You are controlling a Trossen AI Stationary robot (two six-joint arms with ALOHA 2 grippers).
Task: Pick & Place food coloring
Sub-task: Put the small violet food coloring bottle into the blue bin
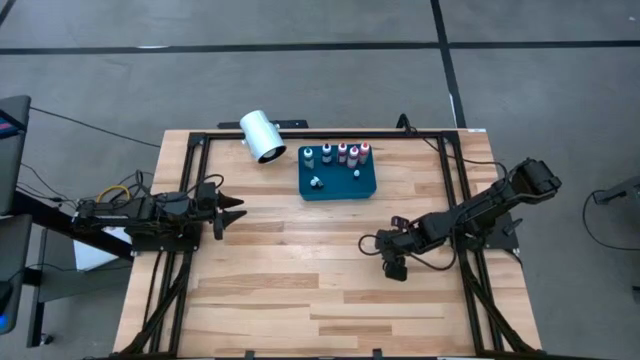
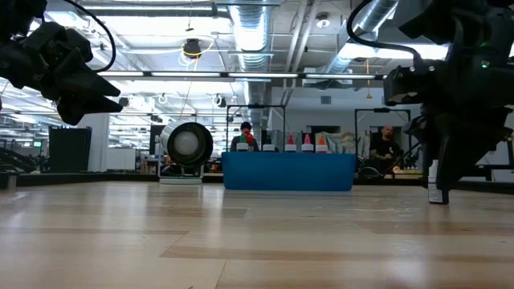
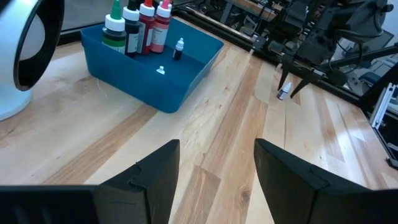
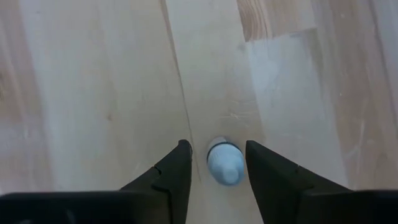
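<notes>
- Counter (image 1: 300,290) was pale wood planks on a black frame, grey floor around it; low view showed an open workshop behind with a person (image 2: 386,144) in the far background.
- Blue tray (image 1: 337,184) sat near the counter's far edge, centre; white cylinder (image 1: 263,136) lay on its side just beside the tray, towards the left arm.
- Bottles (image 1: 335,154) stood in a row along the tray's far wall: green and dark tops, then red tops. Two much smaller bottles stood apart on the tray floor.
- One small white-capped bottle (image 4: 224,163) stood upright on the bare counter, well apart from the tray, on the right arm's side.
- Right tool (image 1: 395,266) pointed down over that bottle, fingers (image 4: 171,176) straddling it on both sides with a narrow gap showing each side; couldn't tell if they touched it.
- Left tool (image 1: 232,212) hovered above the counter's left side, jaws moderately wide, holding nothing, aimed towards the tray.
</notes>
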